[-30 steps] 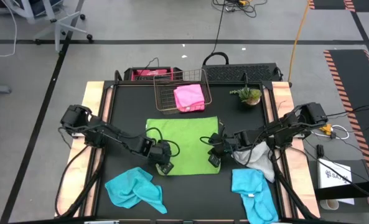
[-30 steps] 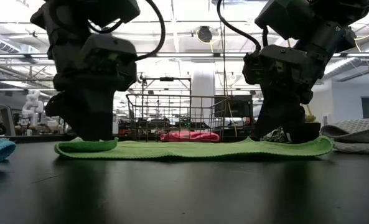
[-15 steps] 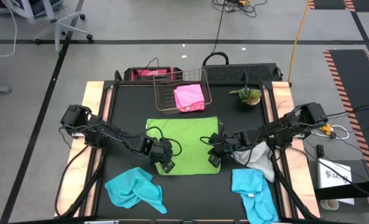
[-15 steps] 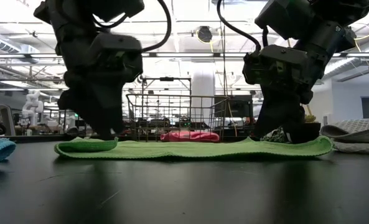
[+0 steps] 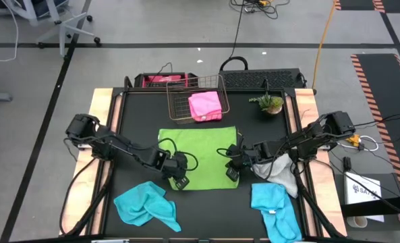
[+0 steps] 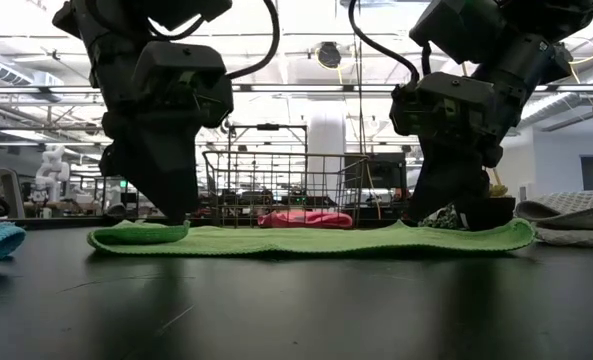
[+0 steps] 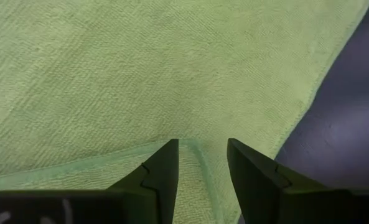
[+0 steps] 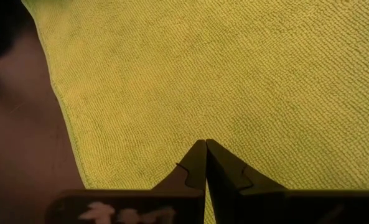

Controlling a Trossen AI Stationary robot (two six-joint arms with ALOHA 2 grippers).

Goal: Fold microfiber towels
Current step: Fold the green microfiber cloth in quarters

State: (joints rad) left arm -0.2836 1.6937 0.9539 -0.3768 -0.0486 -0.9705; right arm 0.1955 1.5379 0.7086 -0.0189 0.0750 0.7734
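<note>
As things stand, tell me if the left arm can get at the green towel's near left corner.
Probably yes. The left tool is right over the green towel, its parted fingers either side of the hemmed corner, and nothing lies between. The blue towel sits apart, nearer the front.

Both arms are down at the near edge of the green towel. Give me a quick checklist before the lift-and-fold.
1. Lime green towel lies flat: mostly; its near-left corner is folded over.
2. Left end effector straddles the near-left corner hem: ok, open.
3. Right end effector gripping the near-right corner: cannot tell; it is shut with no cloth visibly pinched.
4. Wire basket with the pink towel sits beyond the far edge: ok.
5. Grey towel apart from the green: ok.
</note>
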